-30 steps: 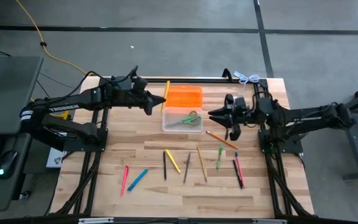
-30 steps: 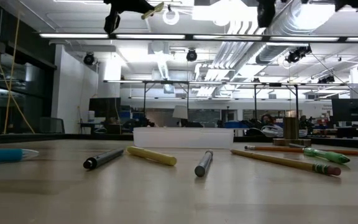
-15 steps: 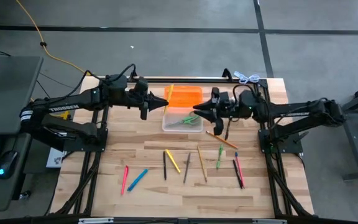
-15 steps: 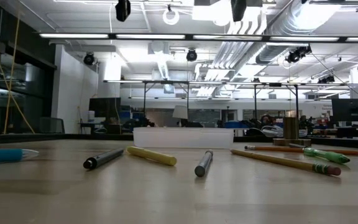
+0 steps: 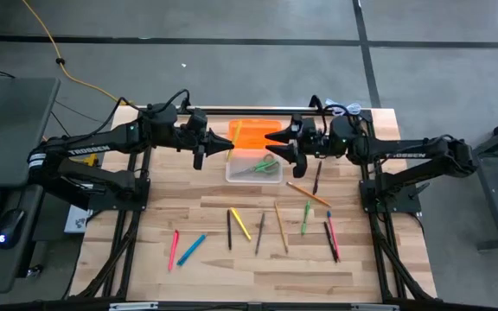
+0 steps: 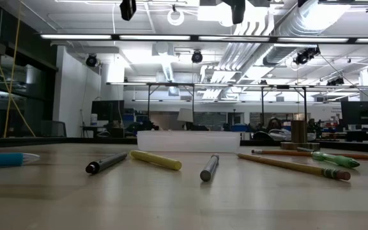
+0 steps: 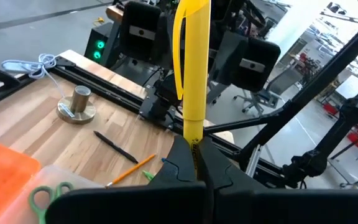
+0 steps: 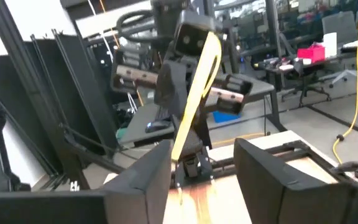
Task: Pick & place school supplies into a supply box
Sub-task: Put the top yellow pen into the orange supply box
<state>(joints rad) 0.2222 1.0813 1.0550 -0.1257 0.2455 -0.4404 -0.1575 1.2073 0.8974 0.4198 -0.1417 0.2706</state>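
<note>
1. Looks like a handover up in the air over the supply box [image 5: 253, 168]: the left gripper [image 5: 219, 143] is pinched on a yellow pen [image 7: 191, 62], and the right gripper [image 5: 277, 143] faces it from the right, just beside its tip.
2. To do this well I'd have the right one close squarely round the pen's free end before the left lets go, so it can't drop outside the box.
3. Right gripper's fingers [image 8: 138, 180] are spread, the pen is still ahead of them, not clearly touching either.
4. Left fingers are pressed tight on the pen's lower end, pen standing straight out past them.
5. The clear box sits at the far middle of the table [image 5: 188, 259], green scissors [image 5: 264, 165] already inside, orange piece [image 5: 255, 134] right behind it.
6. The rest of the pens and pencils are still loose on the near side.
</note>
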